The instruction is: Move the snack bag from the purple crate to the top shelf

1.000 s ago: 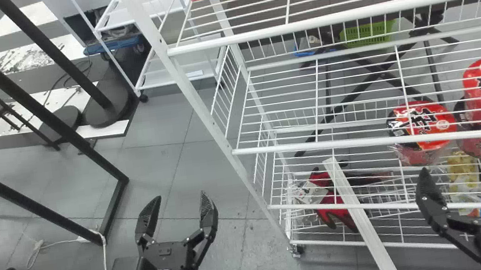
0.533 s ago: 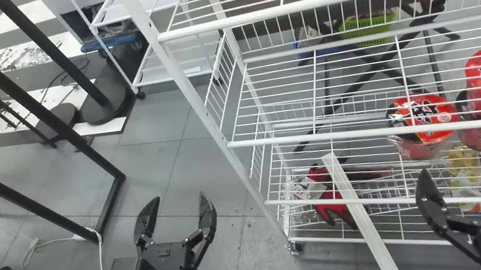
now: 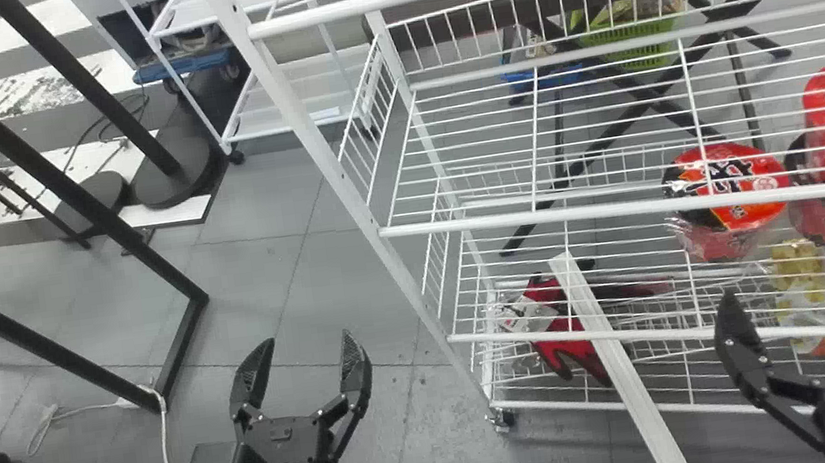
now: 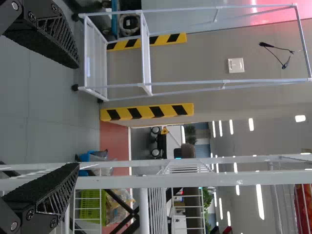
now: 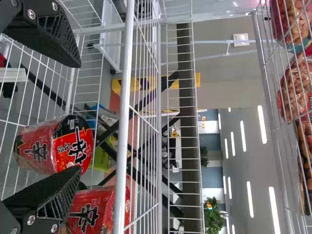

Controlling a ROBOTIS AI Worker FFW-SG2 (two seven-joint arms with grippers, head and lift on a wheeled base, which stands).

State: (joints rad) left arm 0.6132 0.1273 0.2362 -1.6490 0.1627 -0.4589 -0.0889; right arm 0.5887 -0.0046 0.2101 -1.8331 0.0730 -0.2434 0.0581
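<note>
My left hand [image 3: 303, 341] is released, fingers spread, to the left of the white rack [image 3: 617, 210]; my right hand [image 3: 791, 277] is released too, in front of the rack; snack bags [image 5: 292, 90] sit high on the rack, though I cannot tell which is the task's.

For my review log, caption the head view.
Left claw open over floor, right claw open before white rack holding red packs.
</note>
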